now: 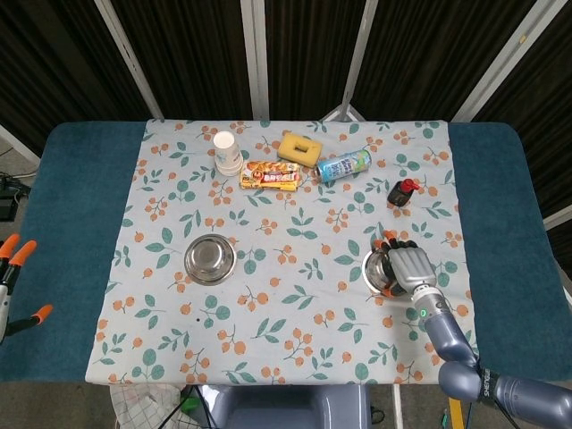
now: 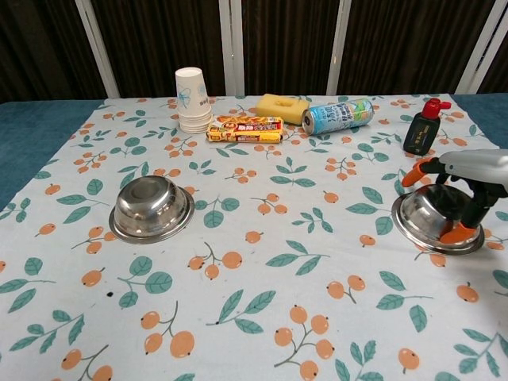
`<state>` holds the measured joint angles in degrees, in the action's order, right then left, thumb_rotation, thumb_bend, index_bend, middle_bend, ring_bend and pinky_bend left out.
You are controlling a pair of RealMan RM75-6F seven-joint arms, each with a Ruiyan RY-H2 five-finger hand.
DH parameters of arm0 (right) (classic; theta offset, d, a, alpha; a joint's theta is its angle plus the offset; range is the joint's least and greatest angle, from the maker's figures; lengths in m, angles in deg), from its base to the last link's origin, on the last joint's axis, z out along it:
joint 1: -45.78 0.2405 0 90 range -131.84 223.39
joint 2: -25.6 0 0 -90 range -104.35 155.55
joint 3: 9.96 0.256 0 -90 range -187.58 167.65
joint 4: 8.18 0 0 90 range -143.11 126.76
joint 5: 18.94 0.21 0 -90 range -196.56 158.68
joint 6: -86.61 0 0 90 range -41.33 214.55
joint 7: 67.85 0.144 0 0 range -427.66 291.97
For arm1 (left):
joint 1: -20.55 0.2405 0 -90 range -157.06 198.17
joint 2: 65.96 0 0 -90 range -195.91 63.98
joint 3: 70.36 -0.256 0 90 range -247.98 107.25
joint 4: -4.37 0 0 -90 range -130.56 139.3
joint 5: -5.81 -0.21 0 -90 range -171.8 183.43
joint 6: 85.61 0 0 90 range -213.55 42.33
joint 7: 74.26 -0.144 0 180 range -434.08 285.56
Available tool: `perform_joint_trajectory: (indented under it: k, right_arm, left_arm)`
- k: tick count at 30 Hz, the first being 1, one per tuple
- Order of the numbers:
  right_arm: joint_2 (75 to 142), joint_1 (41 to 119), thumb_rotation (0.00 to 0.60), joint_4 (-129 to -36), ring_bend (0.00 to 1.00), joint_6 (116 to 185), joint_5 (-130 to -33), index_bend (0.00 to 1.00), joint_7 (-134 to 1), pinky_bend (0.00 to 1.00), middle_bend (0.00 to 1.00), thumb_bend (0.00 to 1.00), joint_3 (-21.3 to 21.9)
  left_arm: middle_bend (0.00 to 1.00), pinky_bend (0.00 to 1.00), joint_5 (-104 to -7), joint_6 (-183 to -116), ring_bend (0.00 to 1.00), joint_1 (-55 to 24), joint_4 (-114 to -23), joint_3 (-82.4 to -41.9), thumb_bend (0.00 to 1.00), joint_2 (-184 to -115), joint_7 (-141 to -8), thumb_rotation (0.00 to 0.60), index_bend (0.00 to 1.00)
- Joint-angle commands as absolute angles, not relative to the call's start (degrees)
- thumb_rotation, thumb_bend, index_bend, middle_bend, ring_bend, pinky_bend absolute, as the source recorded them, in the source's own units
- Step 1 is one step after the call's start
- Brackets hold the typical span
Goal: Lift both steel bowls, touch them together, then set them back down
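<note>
- Dark slatted panels back our table (image 1: 54,179), where a leaf-and-berry cloth (image 1: 295,304) carries two steel bowls and a row of clutter at the far edge: stacked paper cups (image 2: 193,101), a snack packet (image 2: 244,128), a yellow sponge (image 2: 282,105), a can lying on its side (image 2: 338,116) and a small dark bottle (image 2: 420,127).
- Our right hand (image 1: 410,269) hangs over the right bowl (image 2: 433,221), orange-tipped fingers (image 2: 413,173) spread past the far rim and another reaching down at the near side; it looks to be settling into a grasp, but we cannot tell whether the fingers have closed on the rim yet.
- Both bowls sit flat on the cloth; the left bowl (image 2: 152,209) stands well apart from the right one, with nothing touching it.
- Our left hand (image 1: 13,268) shows only as orange fingertips at the frame's left edge in the head view, over the blue tabletop; its state we cannot tell.
- To do this step well, we judge the fingers should hook under the flared rim on opposite sides before lifting, since the smooth steel may slip or tip from a one-sided pinch.
- The left arm must reach its own bowl before any meeting in mid-air.
- Much of the right bowl's outside lies hidden beneath the hand in the head view, and the chest view crops the hand at the frame's right edge.
</note>
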<state>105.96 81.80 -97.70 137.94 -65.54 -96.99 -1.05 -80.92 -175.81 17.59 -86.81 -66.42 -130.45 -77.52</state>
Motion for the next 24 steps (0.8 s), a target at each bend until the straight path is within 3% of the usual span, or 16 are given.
perform_joint_trajectory:
  k: [1,14,20,24]
  right_arm:
    - [106.2,81.8,0.6,-97.1,0.22,138.0,-66.0,0.2,-96.4,0.18,0.01,0.04,-1.5]
    - [107.5,81.8,0.6,-94.9,0.24,139.0,-67.5,0.21,-94.8,0.24,0.09,0.05,-2.8]
    - [107.6,81.6,0.6,-94.6,0.25,139.4,-68.0,0.27,-94.4,0.25,0.18,0.05,-3.3]
    - [107.7,81.4,0.6,-94.3,0.28,139.7,-69.1,0.32,-93.4,0.31,0.22,0.04,-3.4]
  left_arm:
    - [0.0,0.02,-80.8,-175.8,0.0,17.6,-86.8,-66.4,0.1,-130.5,-77.7,0.6,0.13]
    - [0.0,0.05,-80.2,-175.8,0.0,17.5,-86.7,-66.1,0.1,-130.9,-78.2,0.6,0.13]
    - [0.0,0.05,-80.4,-175.7,0.0,17.5,-86.8,-66.2,0.1,-131.0,-78.3,0.6,0.13]
    - [0.0,0.05,-80.4,-175.8,0.0,17.5,-86.8,-66.2,0.1,-131.0,-78.1,0.6,0.13]
